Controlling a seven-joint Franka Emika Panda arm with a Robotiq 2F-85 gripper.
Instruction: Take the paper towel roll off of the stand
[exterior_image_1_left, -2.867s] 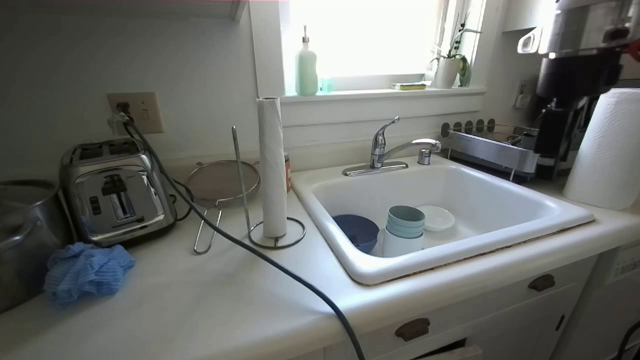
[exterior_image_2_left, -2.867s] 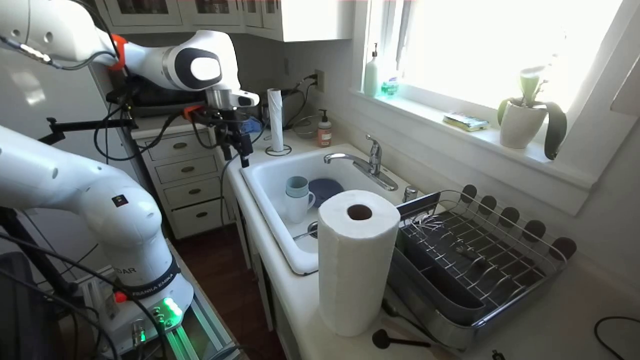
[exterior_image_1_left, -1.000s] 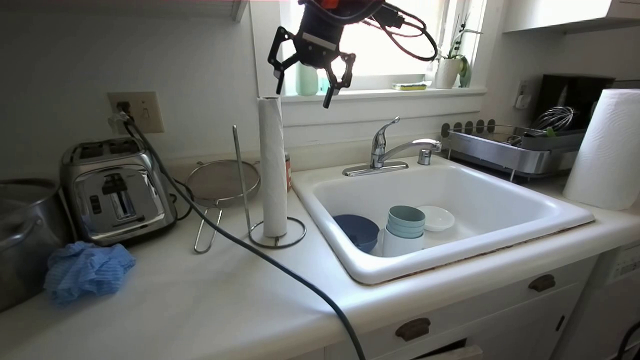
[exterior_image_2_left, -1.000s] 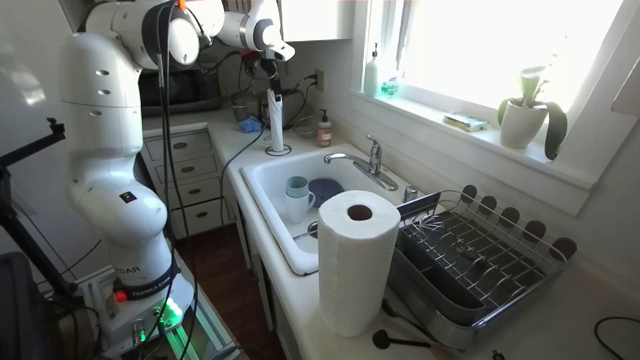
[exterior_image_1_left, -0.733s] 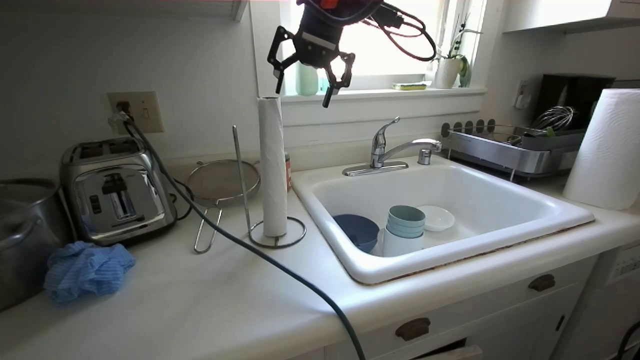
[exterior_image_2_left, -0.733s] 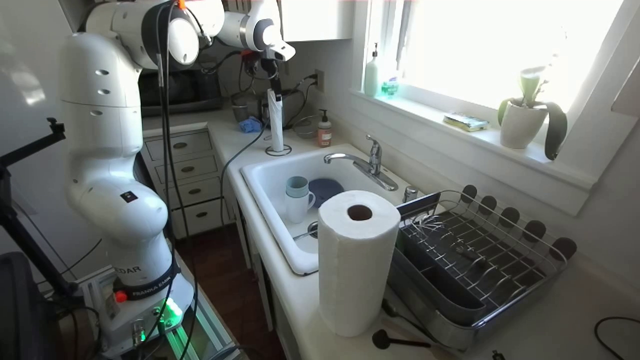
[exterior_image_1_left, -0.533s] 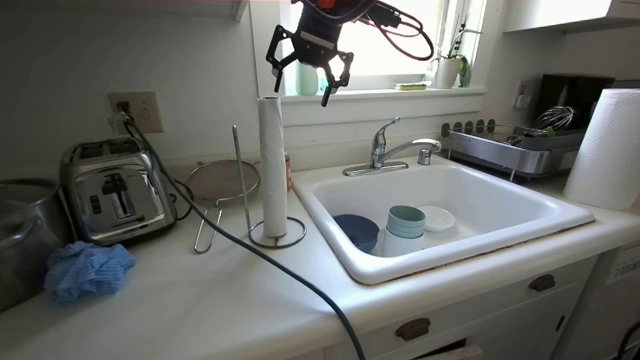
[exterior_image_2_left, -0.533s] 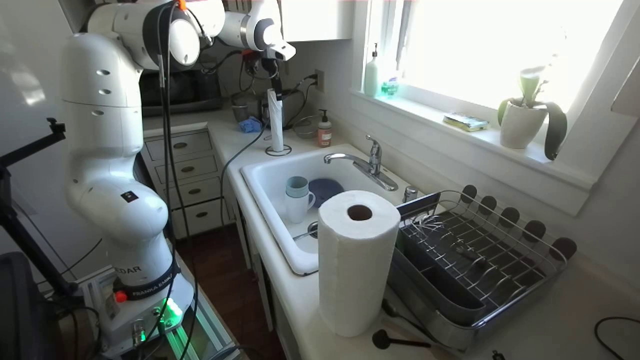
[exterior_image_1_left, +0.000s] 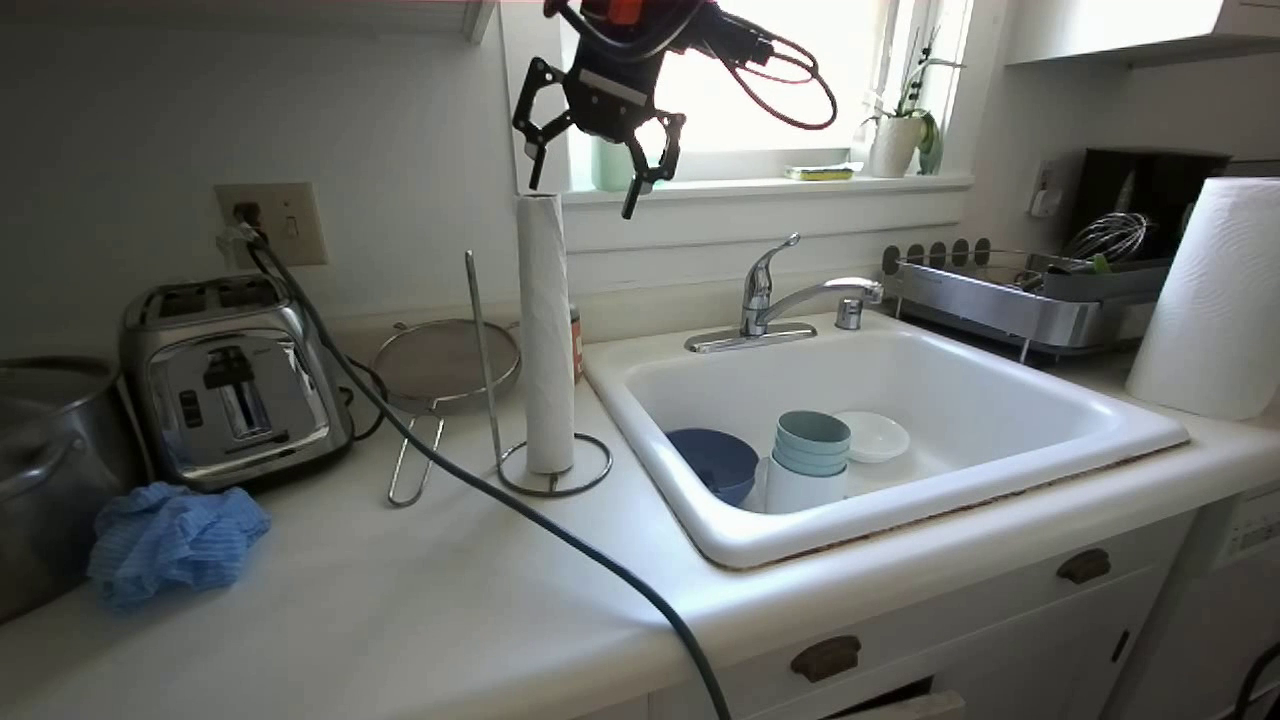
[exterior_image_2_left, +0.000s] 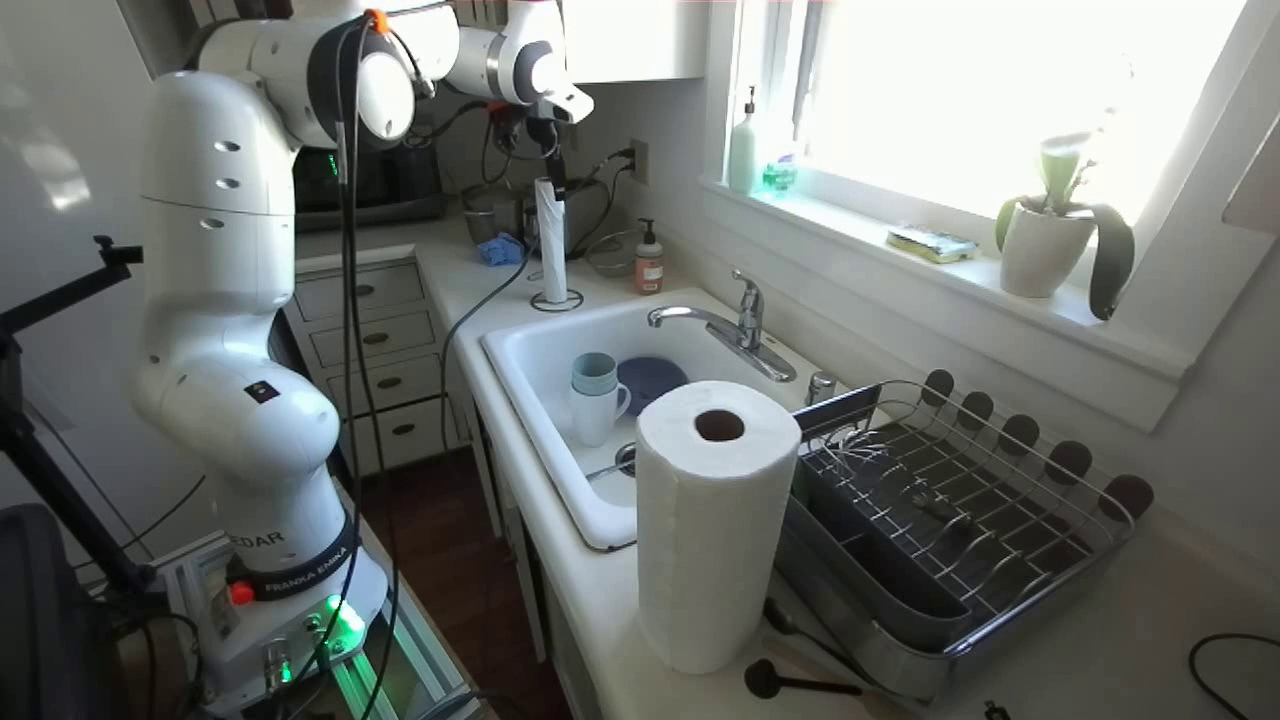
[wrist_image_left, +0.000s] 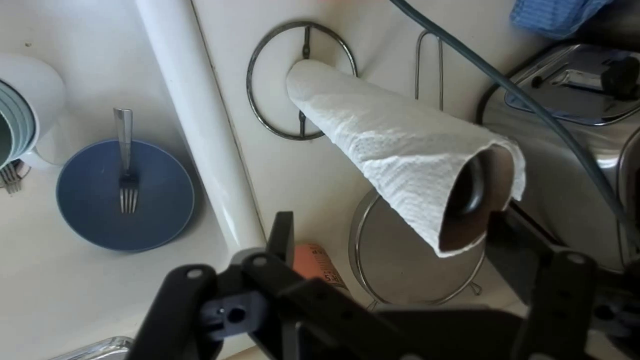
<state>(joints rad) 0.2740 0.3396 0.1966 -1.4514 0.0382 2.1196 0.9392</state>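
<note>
Over the counter (exterior_image_1_left: 390, 600), my gripper (exterior_image_1_left: 582, 201), spread wide and holding nothing, now edges nearer the paper towel roll (exterior_image_1_left: 546, 340), upright on the stand (exterior_image_1_left: 482, 345), so I'm probably lining up the grasp.

The pale counter (exterior_image_1_left: 380, 610) carries a pot (exterior_image_1_left: 60, 510), blue cloth (exterior_image_1_left: 178, 545), toaster (exterior_image_1_left: 240, 385), sieve (exterior_image_1_left: 445, 362) and ring-based stand (exterior_image_1_left: 486, 370).

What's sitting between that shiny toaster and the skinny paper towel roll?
In an exterior view, a mesh strainer and the stand's upright rod show between the toaster and paper towel roll; a dark cable crosses that stretch too.
</note>
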